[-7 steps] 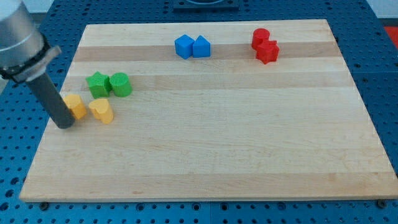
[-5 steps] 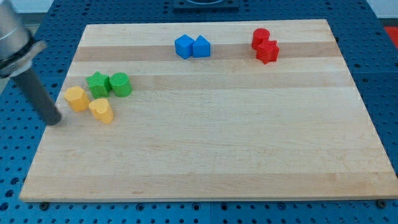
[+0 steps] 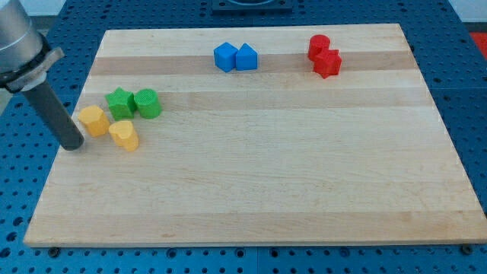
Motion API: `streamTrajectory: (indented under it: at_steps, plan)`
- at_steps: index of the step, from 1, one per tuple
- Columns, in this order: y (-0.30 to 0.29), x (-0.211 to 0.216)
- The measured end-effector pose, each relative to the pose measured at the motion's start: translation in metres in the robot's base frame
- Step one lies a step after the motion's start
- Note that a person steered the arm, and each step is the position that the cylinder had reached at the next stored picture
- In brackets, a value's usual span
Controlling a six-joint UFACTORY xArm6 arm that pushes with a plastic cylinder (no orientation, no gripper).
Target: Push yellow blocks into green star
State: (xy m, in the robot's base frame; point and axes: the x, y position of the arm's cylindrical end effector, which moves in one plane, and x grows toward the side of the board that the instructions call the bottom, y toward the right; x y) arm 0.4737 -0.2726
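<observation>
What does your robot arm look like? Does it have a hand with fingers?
No hand, no fingers. My arm ends in a plain straight rod, dark grey to black and smooth. Above it sits a wider, light grey round part with a flat collar, partly cut off at the view's top left. I see no cables or markings. My tip is the rod's blunt lower end.

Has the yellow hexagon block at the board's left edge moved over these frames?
Yes. The yellow hexagon block has shifted up the view, closer to the fixed green star. My tip now sits just to its left.
</observation>
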Motion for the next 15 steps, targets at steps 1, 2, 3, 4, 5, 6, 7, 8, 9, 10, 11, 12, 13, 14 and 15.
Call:
streamTrajectory:
  at_steps: [1, 2, 3, 4, 5, 6, 7, 8, 9, 10, 11, 12, 13, 14, 15]
  plan:
    - [-0.024, -0.009]
    - [-0.032, -0.021]
    - [-0.032, -0.042]
    - [-0.024, -0.042]
    - [-0.018, -0.034]
    - [-0.014, -0.02]
    - [-0.006, -0.015]
    - [-0.006, -0.022]
    - [-0.009, -0.053]
    - [-0.011, -0.066]
    - [-0.032, -0.063]
    - [-0.032, -0.027]
    - [-0.032, -0.021]
    - [-0.032, -0.012]
    - [-0.032, -0.007]
